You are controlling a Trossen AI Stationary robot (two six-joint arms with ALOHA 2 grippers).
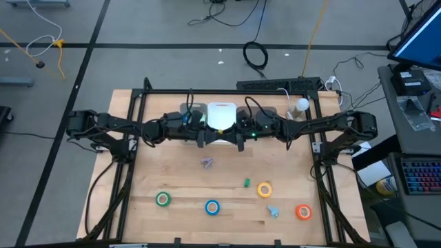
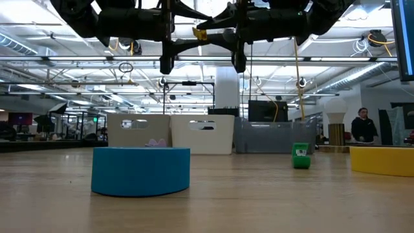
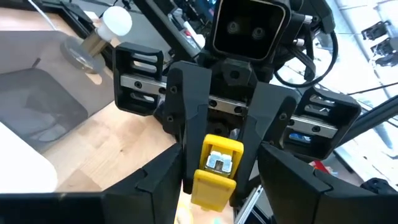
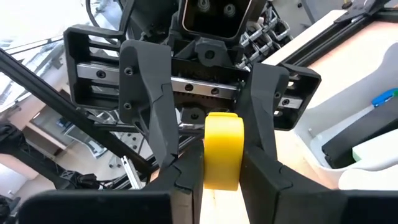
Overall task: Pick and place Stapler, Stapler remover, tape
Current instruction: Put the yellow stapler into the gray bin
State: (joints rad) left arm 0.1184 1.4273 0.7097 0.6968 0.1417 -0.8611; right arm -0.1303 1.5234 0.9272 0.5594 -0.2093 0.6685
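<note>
Stapler (image 4: 222,134), yellow, small, stiff and probably light with smooth sides, hangs in the air clamped between the fingers of the right claw (image 3: 217,177). It is best pinched across its flat flanks. The left claw (image 4: 214,155) faces it head-on, fingers apart and straddling the same body. Both arms reach level toward each other, high above the desk (image 1: 179,179).

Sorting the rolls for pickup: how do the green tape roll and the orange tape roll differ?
The green tape roll lies toward the table's left, on the left arm's side; the orange tape roll lies toward the right, slightly nearer the front edge. A small light-blue object sits beside the orange roll; nothing sits close to the green. Both lie flat, similar in size, untouched.
</note>
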